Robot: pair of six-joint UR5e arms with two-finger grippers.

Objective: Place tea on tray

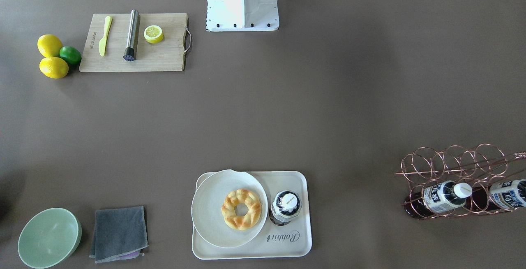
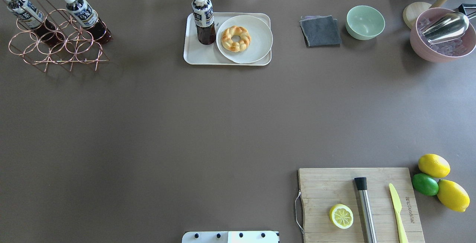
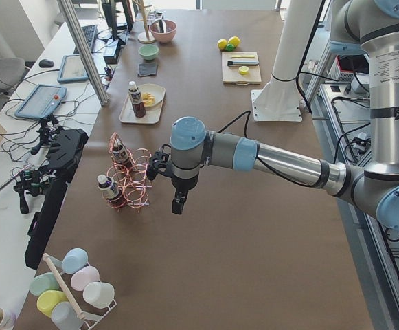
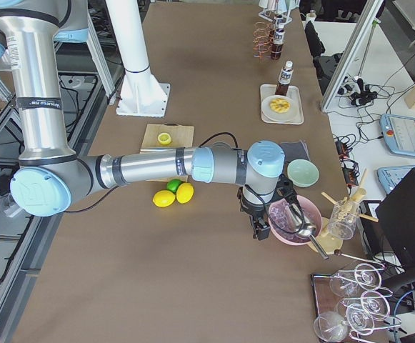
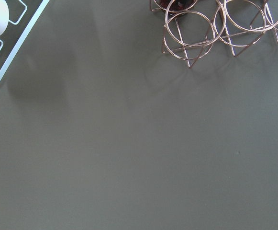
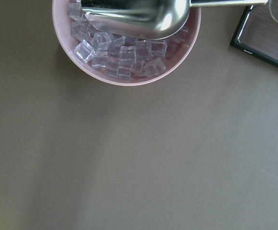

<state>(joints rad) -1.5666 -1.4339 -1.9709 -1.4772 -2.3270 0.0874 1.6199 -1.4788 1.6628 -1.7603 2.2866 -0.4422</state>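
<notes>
One tea bottle point(image 2: 203, 18) stands upright on the left part of the cream tray point(image 2: 193, 55); from the front it shows cap-up point(image 1: 286, 206) on the tray point(image 1: 296, 244) next to the "Rabbit" lettering. Two like bottles point(image 2: 83, 14) point(image 2: 24, 10) lie in the copper wire rack point(image 2: 55, 48). My left gripper point(image 3: 178, 205) hangs above the table beside the rack. My right gripper point(image 4: 258, 232) hangs beside the pink ice bowl point(image 4: 293, 218). Both show only in side views, so I cannot tell whether they are open or shut. Nothing touches the bottle on the tray.
A round white plate point(image 2: 256, 46) with a doughnut point(image 2: 235, 38) overlaps the tray. A grey cloth point(image 2: 320, 31), green bowl point(image 2: 365, 22) and pink bowl with ice and scoop point(image 2: 442, 35) stand at the far right. A cutting board point(image 2: 327, 187) and lemons point(image 2: 433, 165) lie near right.
</notes>
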